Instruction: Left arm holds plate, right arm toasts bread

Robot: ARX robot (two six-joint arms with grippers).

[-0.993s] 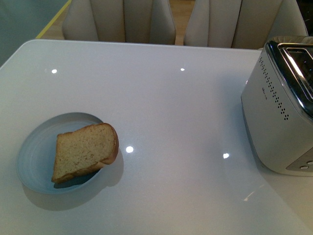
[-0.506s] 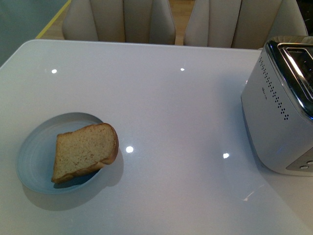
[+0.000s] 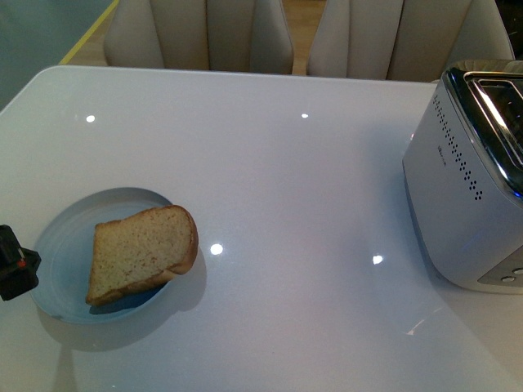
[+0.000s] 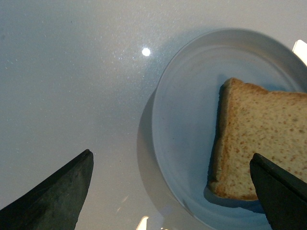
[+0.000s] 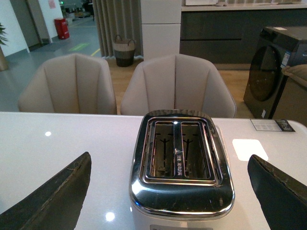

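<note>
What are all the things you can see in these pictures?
table: 1, white, shiny, under everything
plate: 1, pale blue, front left of the table
bread: 1 slice, tan with a brown crust, lying on the plate, poking over its right rim
toaster: 1, silver-white, right side of the table, both slots empty
chairs: 2, beige, behind the table
basket: 1, brown, on the floor far behind the chairs
left gripper: 1, black, at the plate's left edge, jaws open
right gripper: 1, black, facing the toaster, jaws open
</note>
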